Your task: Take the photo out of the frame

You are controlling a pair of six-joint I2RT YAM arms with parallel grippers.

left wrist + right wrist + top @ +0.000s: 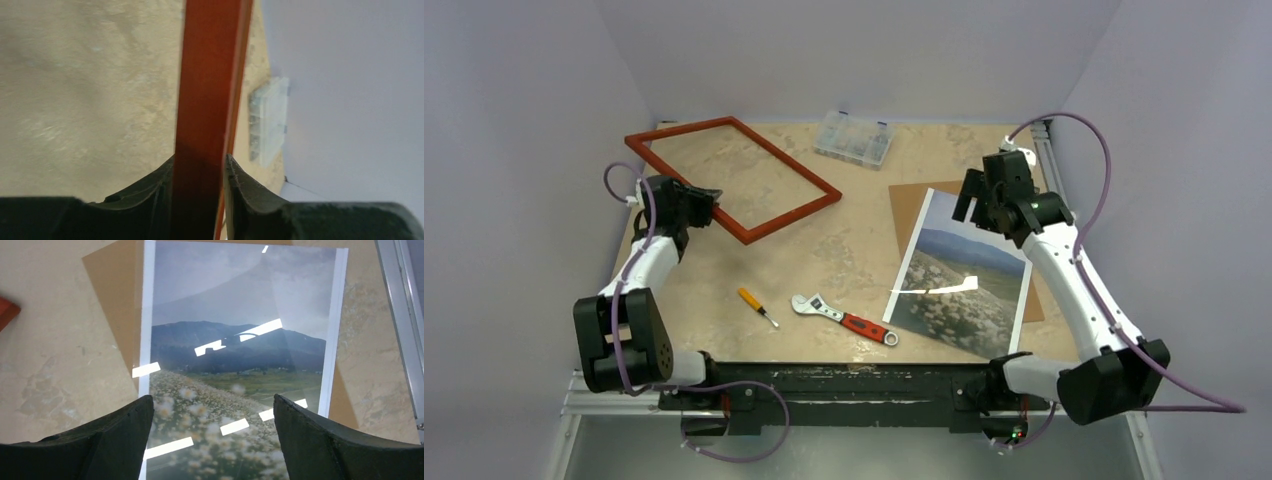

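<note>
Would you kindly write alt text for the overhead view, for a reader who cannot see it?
The left claw grips one side of the empty red-orange frame, while the photo lies apart on a brown backing board under the open right claw. A wrench, a screwdriver and a clear parts box lie on the table.

Red-orange frame there, set against a mottled beige table. Now the photo: grey-blue sky, dark blue mountains, green field speckled with pale flowers, thin white border. Plain brown board. Wrench: red handle, silver head.
</note>
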